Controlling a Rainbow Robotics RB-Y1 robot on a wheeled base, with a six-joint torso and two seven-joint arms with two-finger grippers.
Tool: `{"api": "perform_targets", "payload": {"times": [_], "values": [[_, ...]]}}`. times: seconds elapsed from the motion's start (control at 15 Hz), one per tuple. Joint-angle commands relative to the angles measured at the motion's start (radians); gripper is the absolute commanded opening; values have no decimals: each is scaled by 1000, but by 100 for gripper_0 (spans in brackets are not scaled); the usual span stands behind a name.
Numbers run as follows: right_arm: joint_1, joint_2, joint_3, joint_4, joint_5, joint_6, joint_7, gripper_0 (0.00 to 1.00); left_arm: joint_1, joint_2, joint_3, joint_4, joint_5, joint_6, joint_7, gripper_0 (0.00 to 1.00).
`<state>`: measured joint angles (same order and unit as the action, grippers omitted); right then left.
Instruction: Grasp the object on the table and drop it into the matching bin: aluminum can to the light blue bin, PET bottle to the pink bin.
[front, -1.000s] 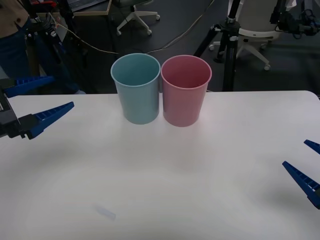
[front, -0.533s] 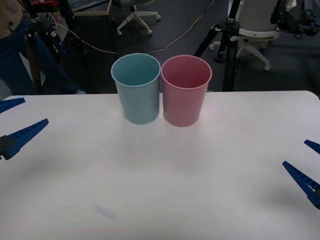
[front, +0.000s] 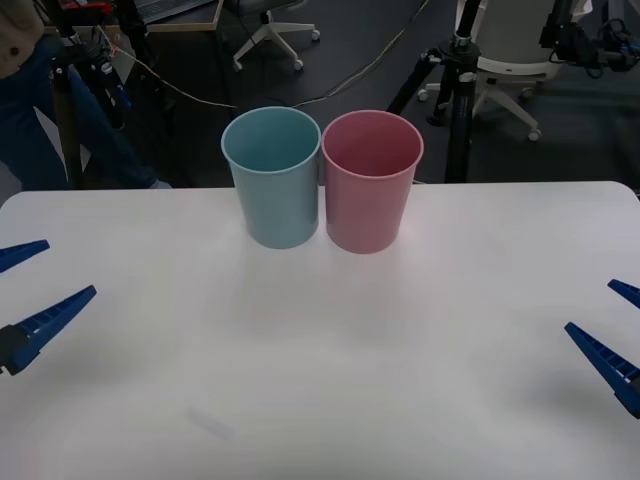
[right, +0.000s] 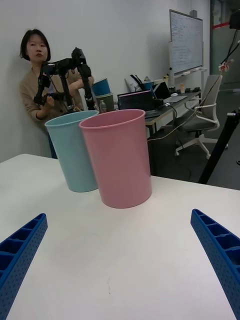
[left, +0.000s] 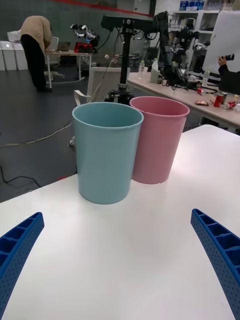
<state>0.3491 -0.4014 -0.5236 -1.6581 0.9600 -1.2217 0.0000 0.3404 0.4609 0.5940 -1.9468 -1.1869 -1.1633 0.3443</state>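
Left tool (front: 32, 285) and right tool (front: 618, 328) both wide apart, flanking upright touching bins (front: 320, 180).

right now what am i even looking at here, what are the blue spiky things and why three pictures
The blue ribbed wedges are a two-armed robot's gripper fingers. The front view looks down from above the arms: the left gripper is at the table's left edge, the right gripper at its right edge. Both are open and hold nothing. The two upright pictures come from cameras on each wrist, with that arm's own fingers at the bottom corners. On the white table stand a light blue bin and a pink bin, side by side at the far edge. I see no bottle or can on the table.
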Motion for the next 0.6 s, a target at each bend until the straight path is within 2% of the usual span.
{"api": "perform_targets", "payload": {"times": [0.07, 0.27, 0.6], "values": [[0, 0, 0, 0, 0, 0, 0, 100, 65, -27, -10, 0, 20, -24, -45, 100], [0, 0, 0, 0, 0, 0, 0, 100, 126, -27, -26, 0, 59, -27, -70, 100], [0, 0, 0, 0, 0, 0, 0, 100, 151, -27, -28, 2, 70, -26, -87, 100]]}}
